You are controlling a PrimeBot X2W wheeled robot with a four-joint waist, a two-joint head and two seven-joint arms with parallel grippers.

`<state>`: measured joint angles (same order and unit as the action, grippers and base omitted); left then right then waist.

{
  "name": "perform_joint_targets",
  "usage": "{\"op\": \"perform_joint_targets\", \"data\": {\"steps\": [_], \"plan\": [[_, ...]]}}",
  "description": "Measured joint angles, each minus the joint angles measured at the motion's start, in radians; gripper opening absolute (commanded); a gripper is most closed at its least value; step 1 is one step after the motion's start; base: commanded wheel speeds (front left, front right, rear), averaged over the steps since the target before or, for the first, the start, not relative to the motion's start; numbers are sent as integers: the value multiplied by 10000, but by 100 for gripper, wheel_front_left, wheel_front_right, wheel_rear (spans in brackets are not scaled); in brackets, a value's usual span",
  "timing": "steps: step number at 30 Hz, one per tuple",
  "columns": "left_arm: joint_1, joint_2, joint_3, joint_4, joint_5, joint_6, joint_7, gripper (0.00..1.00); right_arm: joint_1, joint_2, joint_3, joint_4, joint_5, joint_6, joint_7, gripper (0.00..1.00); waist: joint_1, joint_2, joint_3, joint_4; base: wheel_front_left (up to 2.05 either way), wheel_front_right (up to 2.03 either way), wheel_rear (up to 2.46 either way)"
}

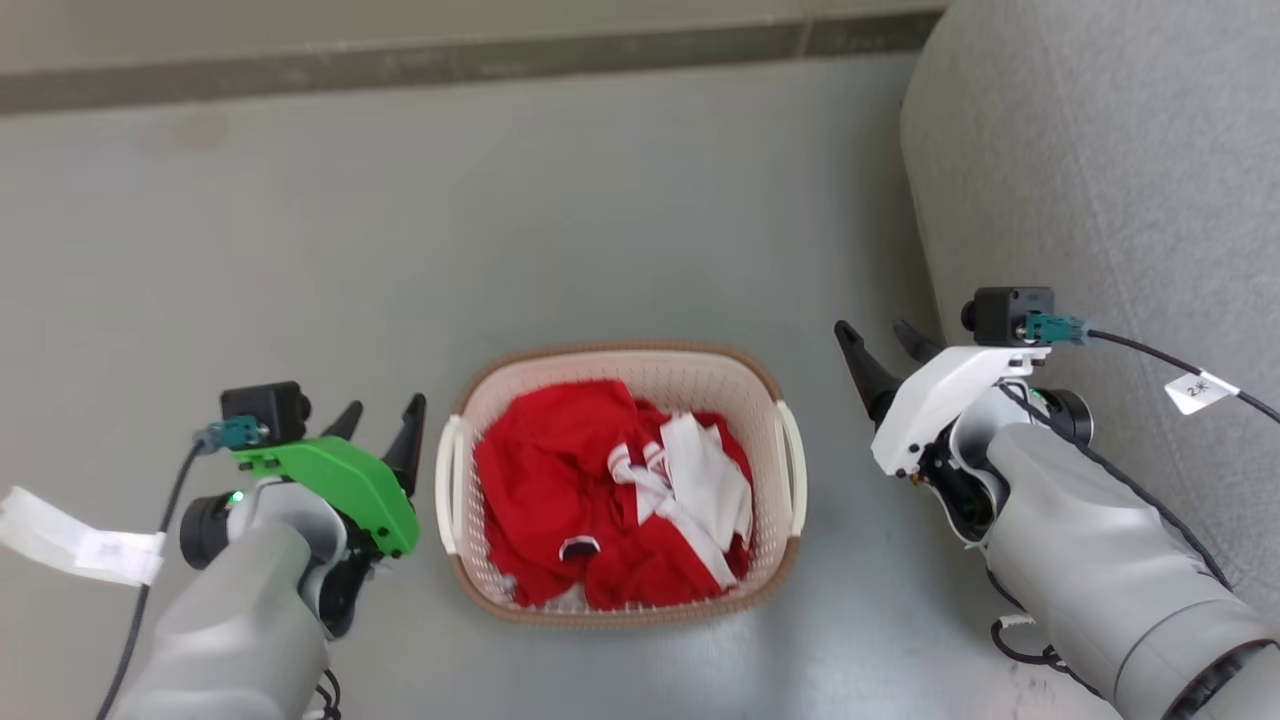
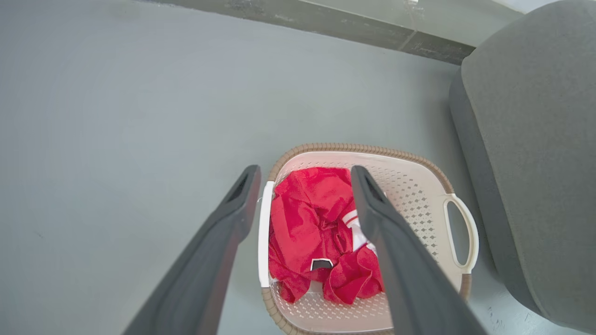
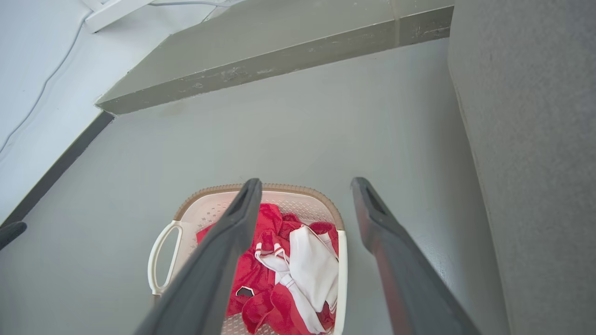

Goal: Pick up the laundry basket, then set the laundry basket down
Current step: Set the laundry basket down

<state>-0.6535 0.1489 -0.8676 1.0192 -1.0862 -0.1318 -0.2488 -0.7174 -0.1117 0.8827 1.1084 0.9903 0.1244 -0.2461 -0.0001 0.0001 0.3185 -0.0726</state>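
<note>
One basket (image 1: 700,375) sitting on the floor (image 1: 400,250), holding red-and-white clothes (image 1: 560,470); two white handles. Two grippers, both spread wide, gripping nothing: left gripper (image 1: 383,410) hovering just beside the basket, right gripper (image 1: 875,335) near one grey couch (image 1: 1100,180) bounding the floor's right edge. Floor lying open toward its far edge.

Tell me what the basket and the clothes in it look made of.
Cream-white perforated laundry basket: looks like moulded plastic, semi-matte, judging by its regular punched holes and smooth white handles; the brown rim only imitates weave, probably plastic too. Red garment with white trim: soft fabric, matte, crumpled in folds; the fibre cannot be told.
</note>
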Motion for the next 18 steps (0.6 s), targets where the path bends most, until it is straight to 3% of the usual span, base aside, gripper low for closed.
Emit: {"op": "perform_joint_targets", "data": {"steps": [12, 18], "plan": [[659, 245, 945, -988, 853, 0, 0, 100, 641, -518, -899, -1231, -897, -25, 0, 100, 0, 0, -1621, 207, 0, 0, 0], [918, 401, 1804, -1944, 1365, 159, 0, 100, 791, -838, -1776, -2633, -1649, -380, -13, 100, 0, 0, -2302, 325, 0, 0, 0]]}}
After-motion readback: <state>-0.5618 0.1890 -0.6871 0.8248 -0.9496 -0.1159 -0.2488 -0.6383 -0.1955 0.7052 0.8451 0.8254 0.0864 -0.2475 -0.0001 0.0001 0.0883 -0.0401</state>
